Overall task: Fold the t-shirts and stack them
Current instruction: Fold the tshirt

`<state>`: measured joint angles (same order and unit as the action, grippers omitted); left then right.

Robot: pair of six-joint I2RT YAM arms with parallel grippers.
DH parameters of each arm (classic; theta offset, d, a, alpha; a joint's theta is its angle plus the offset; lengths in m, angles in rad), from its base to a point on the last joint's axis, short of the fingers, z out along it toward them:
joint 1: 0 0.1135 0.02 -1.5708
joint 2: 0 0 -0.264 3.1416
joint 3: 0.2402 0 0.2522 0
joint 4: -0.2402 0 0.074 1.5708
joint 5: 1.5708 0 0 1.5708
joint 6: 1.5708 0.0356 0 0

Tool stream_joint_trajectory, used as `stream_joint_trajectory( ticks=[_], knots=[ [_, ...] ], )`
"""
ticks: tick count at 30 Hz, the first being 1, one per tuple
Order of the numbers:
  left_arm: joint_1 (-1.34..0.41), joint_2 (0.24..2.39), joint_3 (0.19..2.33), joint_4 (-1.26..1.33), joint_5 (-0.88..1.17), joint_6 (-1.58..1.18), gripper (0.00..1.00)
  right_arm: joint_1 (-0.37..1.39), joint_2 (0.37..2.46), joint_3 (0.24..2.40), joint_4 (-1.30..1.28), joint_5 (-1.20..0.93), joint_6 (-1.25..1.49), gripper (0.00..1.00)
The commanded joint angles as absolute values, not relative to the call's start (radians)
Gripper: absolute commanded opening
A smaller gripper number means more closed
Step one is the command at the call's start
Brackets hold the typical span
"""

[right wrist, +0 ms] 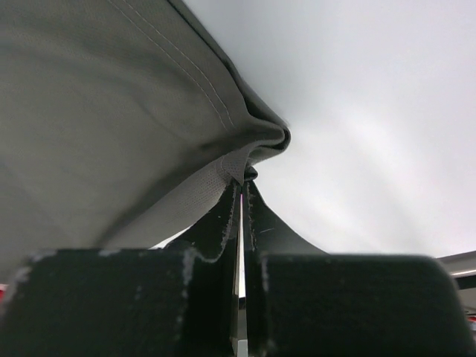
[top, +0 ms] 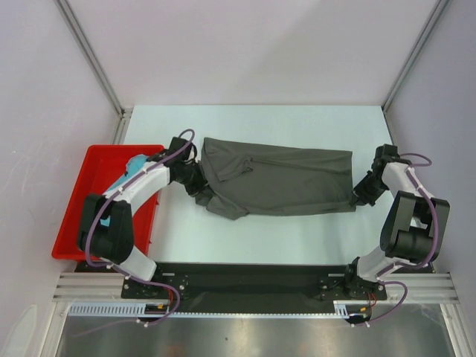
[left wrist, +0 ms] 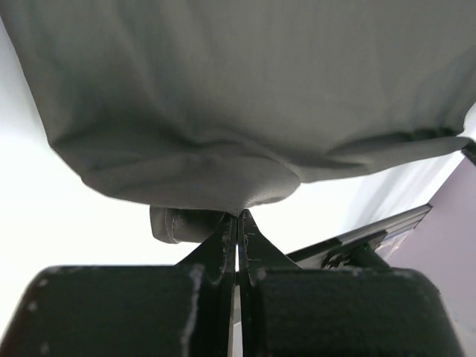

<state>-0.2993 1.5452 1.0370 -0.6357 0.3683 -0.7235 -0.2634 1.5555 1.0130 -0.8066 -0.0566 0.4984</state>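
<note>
The dark grey t-shirt [top: 279, 182] hangs stretched between my two grippers over the white table, creased and bunched at its left end. My left gripper [top: 198, 184] is shut on that left end, and the left wrist view shows its tips [left wrist: 238, 216] pinching a fold of the grey t-shirt [left wrist: 238, 97]. On the shirt's right edge my right gripper [top: 359, 195] is also shut, its tips [right wrist: 244, 181] clamped on a hemmed corner of the grey cloth [right wrist: 97, 126]. A teal t-shirt [top: 137, 161] lies in the red tray, mostly hidden by my left arm.
The red tray [top: 74, 216] stands at the table's left edge, under my left arm. Pale walls with metal posts close in the table at the back and both sides. A black base rail [top: 245, 279] runs along the near edge.
</note>
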Motion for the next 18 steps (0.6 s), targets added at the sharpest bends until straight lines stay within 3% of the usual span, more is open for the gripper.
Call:
stream_joint_trajectory(
  ticks=[1,18],
  knots=[
    [-0.267,1.6,1.127,-0.667,0.354,-0.681,0.0,-0.259,1.604,1.09,-0.813,-0.058,0.457,0.0],
    [-0.198,1.81,1.463,-0.68,0.376,-0.646,0.0,-0.253,1.805,1.331,-0.819,-0.101,0.437,0.0]
  ],
)
